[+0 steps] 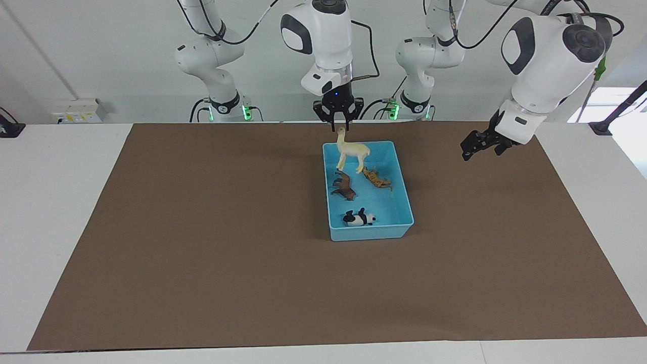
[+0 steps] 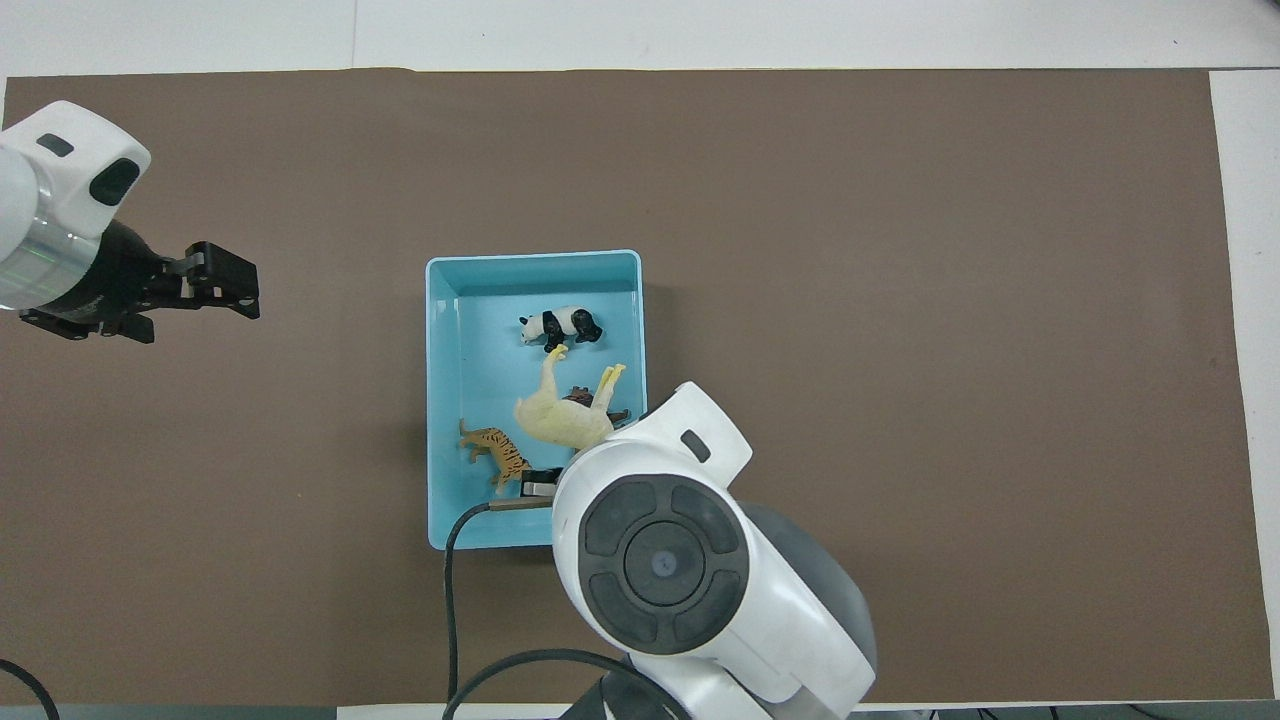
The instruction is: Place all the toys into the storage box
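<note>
Three toys, the panda (image 1: 359, 218), the brown lion-like animal (image 1: 343, 186) and the tiger (image 1: 376, 178), are already laid in the light blue storage box (image 1: 402, 194). The alpaca (image 1: 352, 151) is being let go over the box by the opening right end effector (image 1: 339, 124); only its release is judged to be left. The left end effector (image 1: 482, 146) waits over the desk (image 1: 202, 227), and its fingers are wide apart.

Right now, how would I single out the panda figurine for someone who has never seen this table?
Find the light blue storage box on the brown mat. The panda lies at the box's end farthest from the robots, apart from the other three figurines. It is the only black-and-white one.
</note>
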